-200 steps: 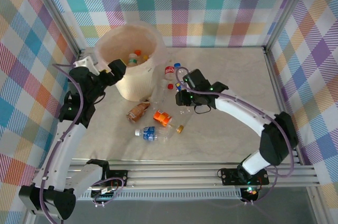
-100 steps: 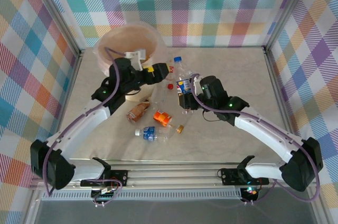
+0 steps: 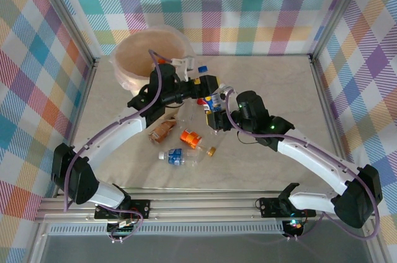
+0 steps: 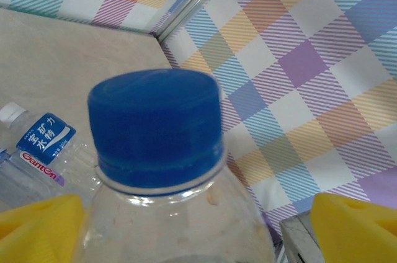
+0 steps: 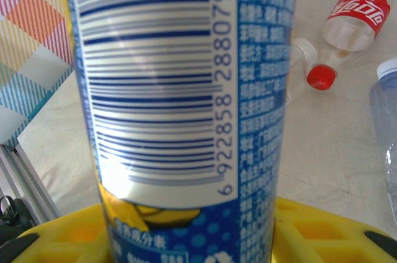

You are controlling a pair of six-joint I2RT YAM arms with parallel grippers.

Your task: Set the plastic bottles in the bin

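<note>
My right gripper [image 3: 218, 118] [image 5: 198, 232] is shut on a plastic bottle with a blue label [image 5: 186, 89] and holds it upright above the table. Its blue cap [image 4: 155, 123] [image 3: 202, 69] points toward the back. My left gripper [image 3: 208, 85] [image 4: 198, 213] stands open around the bottle's clear shoulder, its yellow fingers [image 4: 356, 226] wide on both sides below the cap. The cream bin [image 3: 133, 58] stands at the back left, behind the left arm. More plastic bottles lie on the table: a brown crushed one [image 3: 162, 129], an orange-labelled one [image 3: 191, 138] and a blue-labelled one [image 3: 177, 156].
A red-labelled bottle [image 5: 356, 18] with a red cap [image 5: 321, 77] lies beyond the held bottle. A white-capped bottle with a blue label [image 4: 37, 145] lies on the table below. Checked cloth walls and metal posts [image 3: 325, 21] enclose the table.
My left arm swung from the bin's rim rightward to the bottle. The right gripper lifted the blue-labelled bottle off the table and stood it upright.
</note>
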